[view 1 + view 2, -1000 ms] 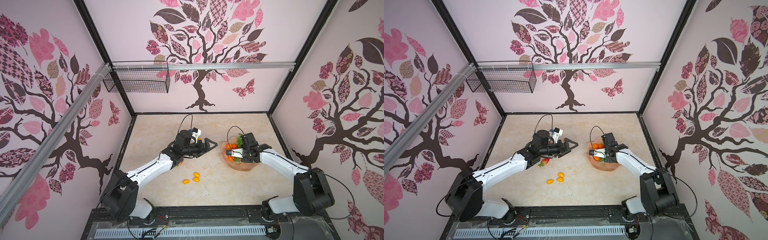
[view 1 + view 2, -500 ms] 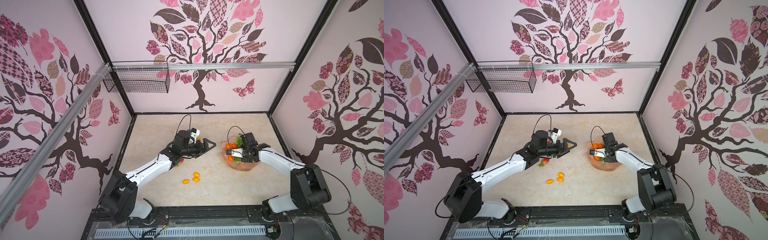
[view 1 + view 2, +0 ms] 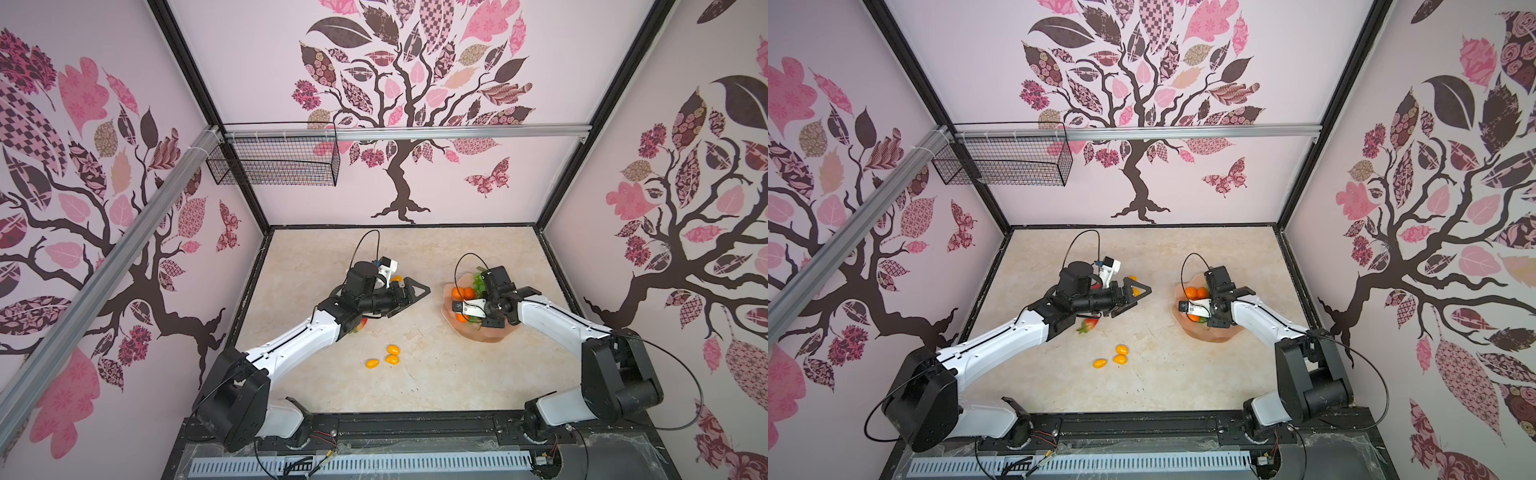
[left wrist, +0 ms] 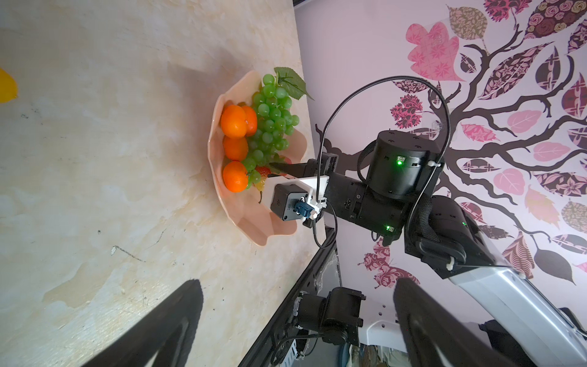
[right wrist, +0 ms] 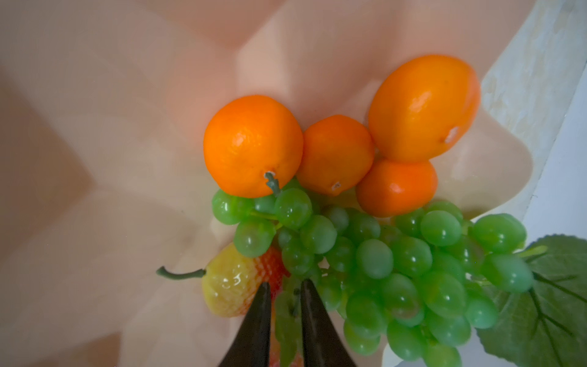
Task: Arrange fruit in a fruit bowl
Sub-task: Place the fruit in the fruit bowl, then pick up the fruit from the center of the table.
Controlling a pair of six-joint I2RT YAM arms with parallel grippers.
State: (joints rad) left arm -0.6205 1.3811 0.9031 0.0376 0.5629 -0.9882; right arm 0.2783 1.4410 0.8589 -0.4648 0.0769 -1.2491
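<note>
Peach-pink bowl (image 3: 494, 335): stands on the table (image 3: 440, 386) close to the right arm, within its easy reach.
Inside: tangerines (image 5: 252, 146), grape bunch (image 5: 397, 270) and one strawberry (image 5: 233, 286), crowded to one side, so room remains.
Right gripper (image 5: 285, 285): low in the bowl, jaws a narrow gap apart at the strawberry's green top; probably letting go.
Left gripper (image 3: 409, 301): wide, empty, waiting above the table.
Outside: five ovals (image 3: 386, 355) and a second strawberry (image 3: 1088, 326), nearer the left arm.

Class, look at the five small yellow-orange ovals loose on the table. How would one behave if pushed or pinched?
The ovals look smooth and rounded, so a push would probably roll one across the flat table. Their tapered ends suggest an off-centre pinch might squirt one out. Being small, they are probably light.
</note>
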